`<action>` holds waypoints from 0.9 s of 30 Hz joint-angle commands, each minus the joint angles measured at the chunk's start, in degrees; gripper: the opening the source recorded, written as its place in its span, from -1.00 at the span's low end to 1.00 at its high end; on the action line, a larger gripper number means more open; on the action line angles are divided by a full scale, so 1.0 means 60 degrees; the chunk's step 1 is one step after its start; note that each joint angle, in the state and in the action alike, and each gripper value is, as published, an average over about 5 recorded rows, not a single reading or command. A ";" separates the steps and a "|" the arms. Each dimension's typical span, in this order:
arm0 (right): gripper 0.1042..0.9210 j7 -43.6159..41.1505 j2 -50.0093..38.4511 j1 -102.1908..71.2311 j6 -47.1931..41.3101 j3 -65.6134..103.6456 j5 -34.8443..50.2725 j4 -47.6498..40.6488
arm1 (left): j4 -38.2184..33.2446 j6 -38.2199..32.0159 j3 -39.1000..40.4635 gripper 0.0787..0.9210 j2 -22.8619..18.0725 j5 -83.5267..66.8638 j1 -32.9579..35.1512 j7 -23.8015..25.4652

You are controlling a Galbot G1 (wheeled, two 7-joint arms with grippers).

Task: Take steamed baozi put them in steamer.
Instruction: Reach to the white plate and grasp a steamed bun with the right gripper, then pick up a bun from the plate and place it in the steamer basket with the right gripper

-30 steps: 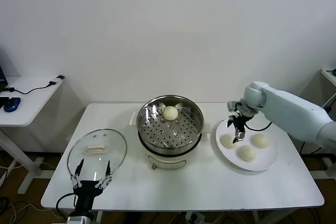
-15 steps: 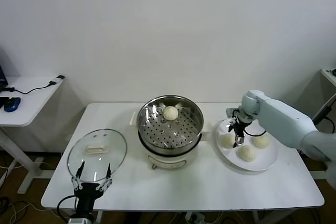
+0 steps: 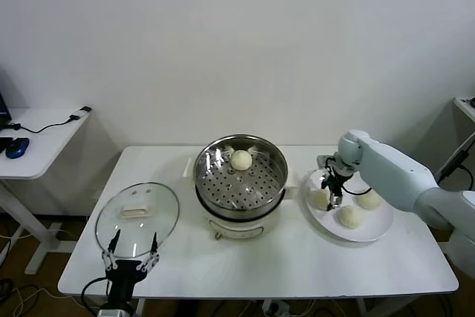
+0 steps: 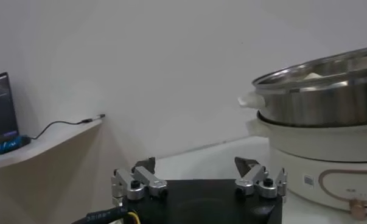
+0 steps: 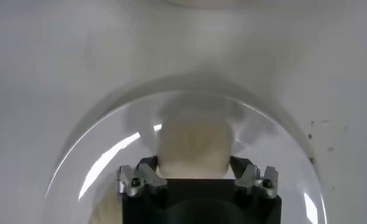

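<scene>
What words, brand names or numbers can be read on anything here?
None can be read.
Steamer: a small mark and an outlined panel show on its white base, seen from the left wrist, too small to read.
Laptop screen on the side desk: faint lines, too blurred to read.
Glass lid, plate, buns: no writing visible.

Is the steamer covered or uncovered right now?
Uncovered. The steamer shows its perforated tray with one bun on it, and the glass lid lies flat on the table to its left.
</scene>
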 commanded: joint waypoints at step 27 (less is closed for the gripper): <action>0.22 -0.0069 -0.0396 0.5401 -0.0526 -0.3905 0.4954 0.1384 | 0.0009 -0.0113 0.0028 0.77 0.0039 -0.0046 0.0206 -0.0018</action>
